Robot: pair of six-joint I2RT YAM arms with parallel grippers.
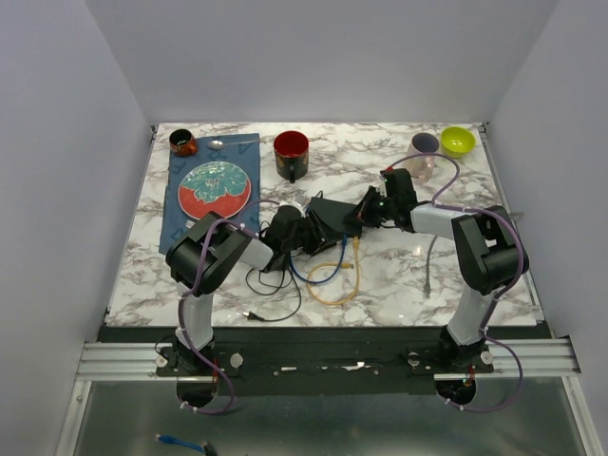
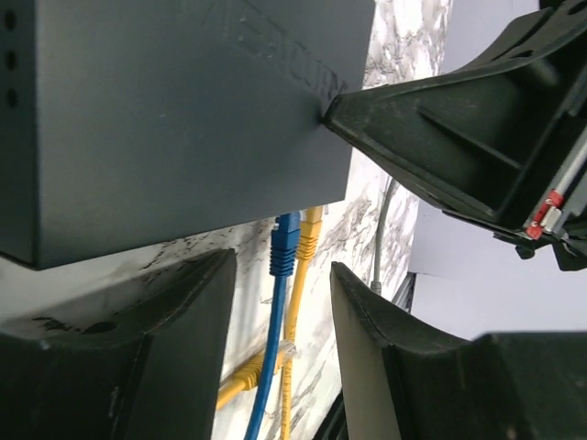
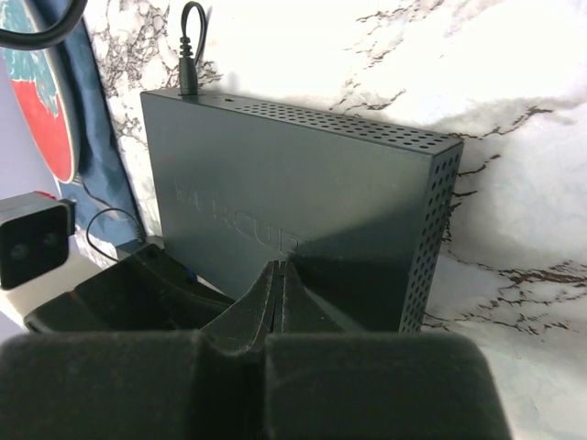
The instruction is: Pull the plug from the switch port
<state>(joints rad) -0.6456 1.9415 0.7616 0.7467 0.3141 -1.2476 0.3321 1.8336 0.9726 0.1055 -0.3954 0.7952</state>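
Observation:
The dark grey switch (image 1: 328,217) lies flat mid-table. A blue plug (image 2: 284,243) and a yellow plug (image 2: 310,234) sit side by side in its front edge, and their cables (image 1: 328,275) trail toward me. My left gripper (image 2: 282,316) is open just in front of the ports, with both cables running between its fingers (image 2: 188,348) and neither finger touching them. My right gripper (image 3: 278,280) is shut and empty, its tips pressing down on the switch top (image 3: 275,183). It also shows in the left wrist view (image 2: 459,128).
A black power lead (image 3: 190,46) enters the switch's far side. A red mug (image 1: 291,152), a plate (image 1: 214,188) on a blue mat, a dark cup (image 1: 182,142), a purple cup (image 1: 425,142) and a yellow-green bowl (image 1: 457,141) stand behind. A grey cable (image 1: 429,256) lies at the right.

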